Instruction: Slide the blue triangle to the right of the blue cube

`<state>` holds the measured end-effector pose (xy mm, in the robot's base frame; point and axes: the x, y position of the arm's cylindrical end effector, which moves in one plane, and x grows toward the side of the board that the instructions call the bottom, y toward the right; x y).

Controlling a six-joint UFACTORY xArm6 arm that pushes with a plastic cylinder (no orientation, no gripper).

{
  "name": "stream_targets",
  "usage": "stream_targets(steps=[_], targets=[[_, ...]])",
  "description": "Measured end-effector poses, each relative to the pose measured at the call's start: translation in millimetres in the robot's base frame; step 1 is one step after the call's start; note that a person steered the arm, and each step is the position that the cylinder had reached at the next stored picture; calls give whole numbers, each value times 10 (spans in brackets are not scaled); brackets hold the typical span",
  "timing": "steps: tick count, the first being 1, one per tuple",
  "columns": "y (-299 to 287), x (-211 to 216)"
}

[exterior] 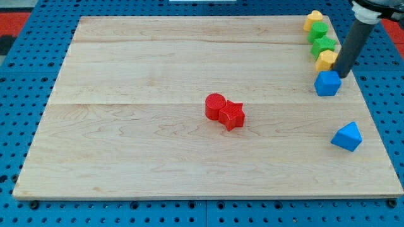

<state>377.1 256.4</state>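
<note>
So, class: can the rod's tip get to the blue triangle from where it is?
Probably yes. My tip sits by the blue cube; bare board lies between it and the blue triangle below.

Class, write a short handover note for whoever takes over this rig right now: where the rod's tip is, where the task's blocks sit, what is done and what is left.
My tip: near the view's top right, just up and right of the blue cube, about touching it.
Blue triangle: below the cube toward the view's bottom, slightly to the right, well apart from it.
Done: nothing visible yet; the triangle is not beside the cube.
Left: bring my tip round to the triangle and slide it up to the cube's right side, probably without bumping the yellow block above it.
</note>
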Motion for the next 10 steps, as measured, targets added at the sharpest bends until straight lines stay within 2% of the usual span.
stream_targets(steps=[3,4,5,6,8,9,10], targets=[[-216,885],[-187,876],[140,827],[532,965],[847,1804],[640,2005],[281,1973]])
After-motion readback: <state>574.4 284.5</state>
